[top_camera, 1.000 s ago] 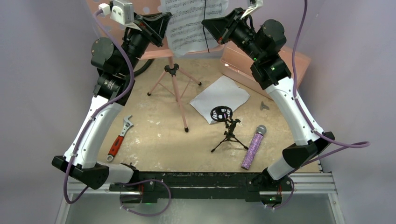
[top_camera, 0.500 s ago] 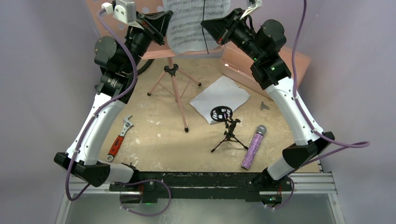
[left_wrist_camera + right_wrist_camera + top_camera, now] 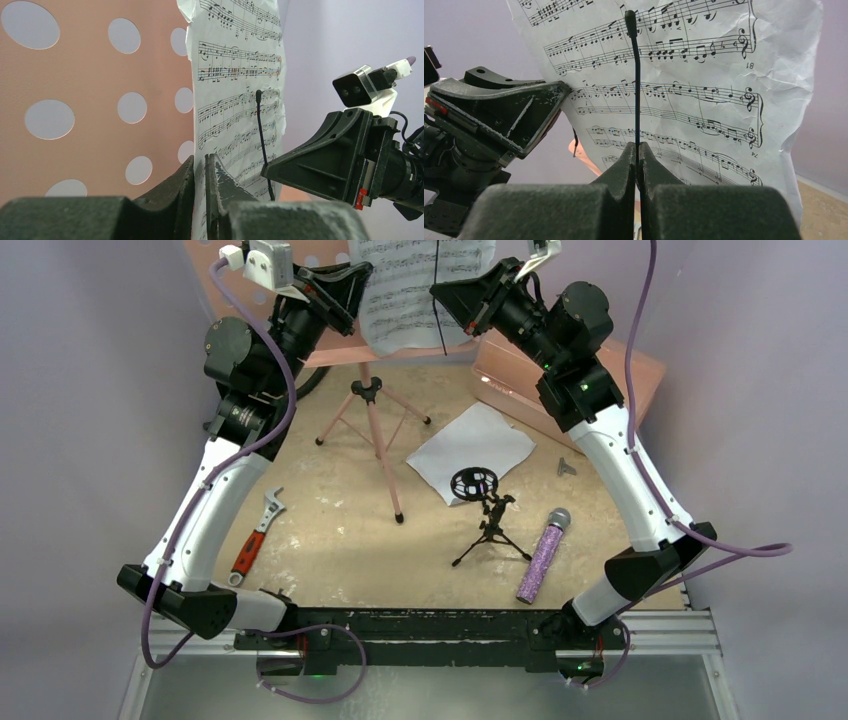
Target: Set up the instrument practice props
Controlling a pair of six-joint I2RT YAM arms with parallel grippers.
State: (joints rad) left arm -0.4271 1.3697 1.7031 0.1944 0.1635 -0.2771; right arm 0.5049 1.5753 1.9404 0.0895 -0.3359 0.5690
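found both pincers up at 12 o'clock on the pink music stand. left pincer nearly pressed together, pinching the 9 o'clock edge of the white sheet-music page propped upright there. right pincer pressed together on the thin black wire page holder, long axis running 6 to 12 across the page's face. judged the coming move to turn on laying that wire flat over the paper, right arm nearer. against a second ago: left arm raised and drawn in slightly, page seemingly a touch higher, right arm unmoved. purple microphone and mic stand at 5 o'clock on the counter.
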